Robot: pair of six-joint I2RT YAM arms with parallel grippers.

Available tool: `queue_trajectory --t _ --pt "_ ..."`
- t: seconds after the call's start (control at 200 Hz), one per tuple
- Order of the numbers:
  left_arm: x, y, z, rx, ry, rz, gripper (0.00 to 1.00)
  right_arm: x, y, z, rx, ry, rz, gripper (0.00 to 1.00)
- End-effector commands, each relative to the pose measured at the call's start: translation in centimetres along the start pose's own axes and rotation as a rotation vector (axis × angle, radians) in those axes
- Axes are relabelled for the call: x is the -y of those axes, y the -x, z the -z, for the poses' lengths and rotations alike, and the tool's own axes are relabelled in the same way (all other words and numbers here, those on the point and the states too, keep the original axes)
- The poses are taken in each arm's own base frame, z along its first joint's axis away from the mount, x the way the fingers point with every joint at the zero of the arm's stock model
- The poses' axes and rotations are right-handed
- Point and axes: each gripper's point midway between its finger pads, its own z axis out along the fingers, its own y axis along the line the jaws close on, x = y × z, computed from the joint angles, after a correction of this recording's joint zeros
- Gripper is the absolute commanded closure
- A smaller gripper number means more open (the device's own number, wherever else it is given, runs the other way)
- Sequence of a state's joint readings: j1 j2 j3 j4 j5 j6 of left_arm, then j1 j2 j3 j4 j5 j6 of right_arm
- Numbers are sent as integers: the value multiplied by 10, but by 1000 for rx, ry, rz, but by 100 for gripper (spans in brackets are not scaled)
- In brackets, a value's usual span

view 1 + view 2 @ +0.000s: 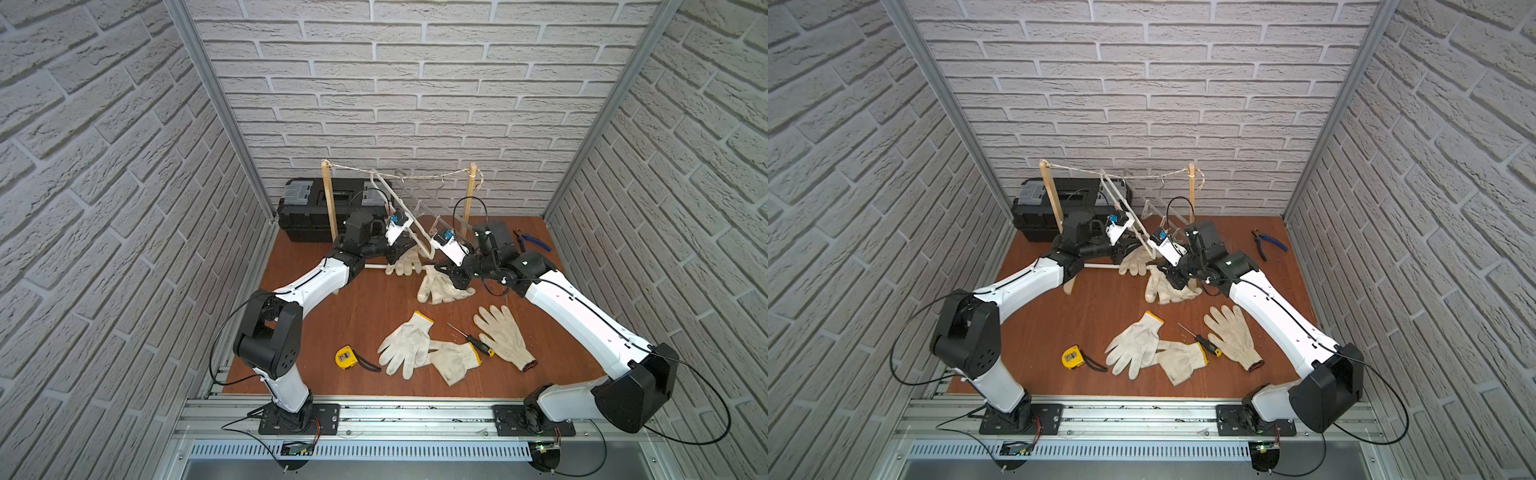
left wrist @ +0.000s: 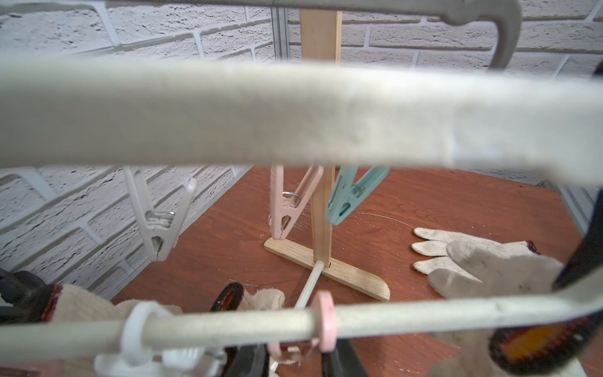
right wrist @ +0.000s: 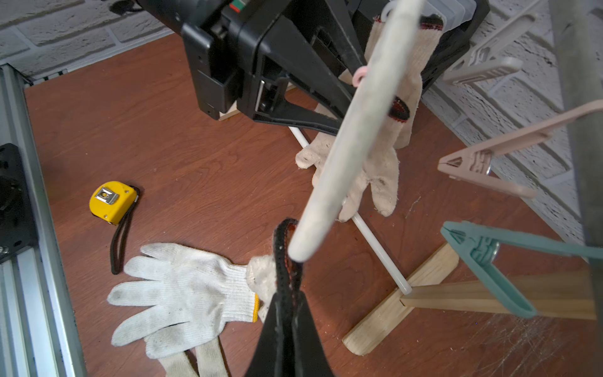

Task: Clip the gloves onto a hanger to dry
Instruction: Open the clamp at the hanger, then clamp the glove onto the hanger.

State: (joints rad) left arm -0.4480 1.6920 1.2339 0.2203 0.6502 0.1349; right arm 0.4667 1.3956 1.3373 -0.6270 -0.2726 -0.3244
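Observation:
A pale hanger [image 1: 419,239] [image 2: 228,114] with clips hangs tilted from a cord between two wooden posts. My left gripper [image 1: 395,254] [image 2: 293,355] is at its lower bar, jaws pressed on a pink clip [image 2: 324,321]. A glove with a dark red cuff [image 3: 388,153] hangs just behind that bar. My right gripper [image 1: 439,269] [image 3: 287,293] is shut on the dark cuff [image 3: 282,241] of another glove [image 1: 440,286], whose fingers hang above the table. Three more gloves [image 1: 405,345] [image 1: 455,359] [image 1: 503,332] lie flat near the front.
A yellow tape measure [image 1: 346,356] and a screwdriver [image 1: 473,340] lie among the front gloves. A black toolbox [image 1: 307,208] stands at the back left, pliers [image 1: 530,240] at the back right. White [image 2: 160,222], pink [image 2: 290,202] and teal [image 2: 352,196] clips hang on the far bar.

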Motion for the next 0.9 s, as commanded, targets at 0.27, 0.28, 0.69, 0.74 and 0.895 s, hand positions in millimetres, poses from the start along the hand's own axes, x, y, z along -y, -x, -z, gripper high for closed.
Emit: queue_trajectory --t 0.27,0.28,0.69,0.74,0.895 --pt "32 14 22 -17 -168 31 77 -8 -1 -25 3 150 113 98" --pt "33 13 22 -19 -173 34 77 -8 -1 -26 2 157 114 98" --pt "54 13 40 -26 -295 94 77 -16 -11 -58 -12 345 149 98" --pt "54 12 40 -29 -299 99 77 -14 -13 -62 -15 346 147 98" --pt "53 10 41 -37 -304 109 77 -13 -10 -69 10 375 145 98"
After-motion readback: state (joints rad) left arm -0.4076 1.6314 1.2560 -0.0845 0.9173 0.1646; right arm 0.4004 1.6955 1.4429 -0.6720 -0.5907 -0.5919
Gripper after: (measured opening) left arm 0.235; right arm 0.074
